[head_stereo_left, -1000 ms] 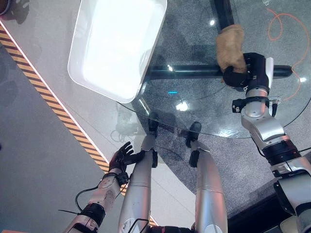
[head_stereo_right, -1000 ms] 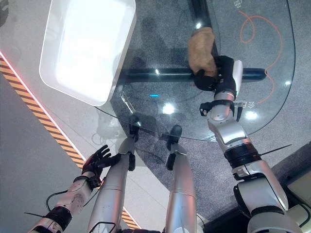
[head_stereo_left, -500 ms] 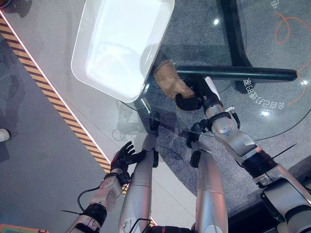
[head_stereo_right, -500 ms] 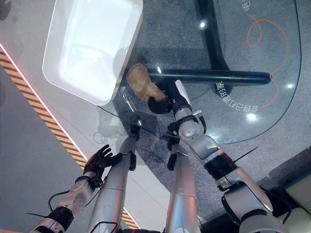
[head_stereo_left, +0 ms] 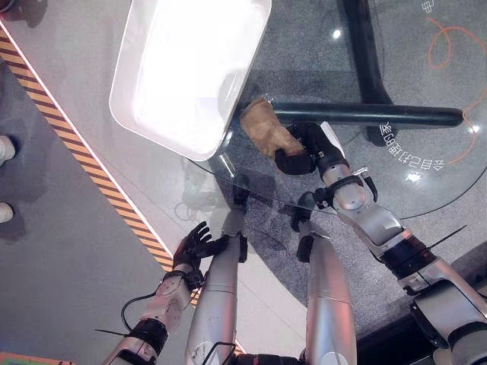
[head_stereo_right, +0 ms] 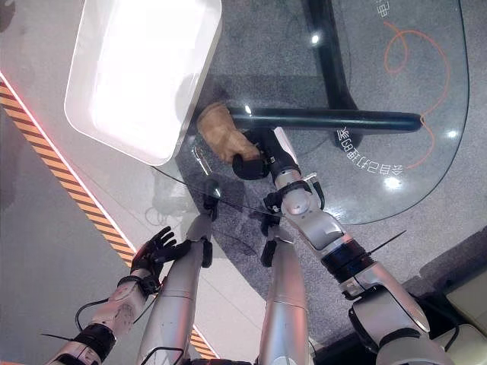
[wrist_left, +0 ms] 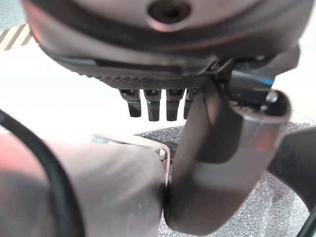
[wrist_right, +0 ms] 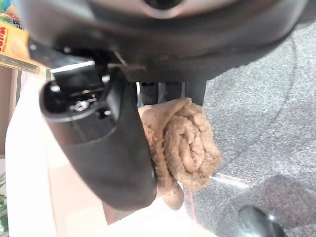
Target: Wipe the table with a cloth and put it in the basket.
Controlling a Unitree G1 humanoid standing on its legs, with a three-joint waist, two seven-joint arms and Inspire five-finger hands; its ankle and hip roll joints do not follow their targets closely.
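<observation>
A tan cloth (head_stereo_left: 262, 129) lies rolled on the round glass table (head_stereo_left: 396, 190), right beside the near right corner of the white basket (head_stereo_left: 163, 143). My right hand (head_stereo_left: 300, 152) is shut on the cloth's near end. In the right wrist view the cloth (wrist_right: 185, 143) is pinched between the thumb (wrist_right: 108, 143) and the fingers. My left hand (head_stereo_left: 192, 245) hangs low beside the table's near edge, open and holding nothing. Its fingers (wrist_left: 150, 106) are straight in the left wrist view.
Black base bars (head_stereo_left: 365, 114) cross under the glass. An orange looping line is printed on the glass at the far right. Yellow-black floor tape (head_stereo_left: 84, 160) runs along the left, and a person's shoes (head_stereo_left: 4, 148) show at the left edge.
My right hand has dragged the cloth across the glass from the far right to beside the basket, then nearly stopped. The view has shifted. A person's shoes came in at the left.
</observation>
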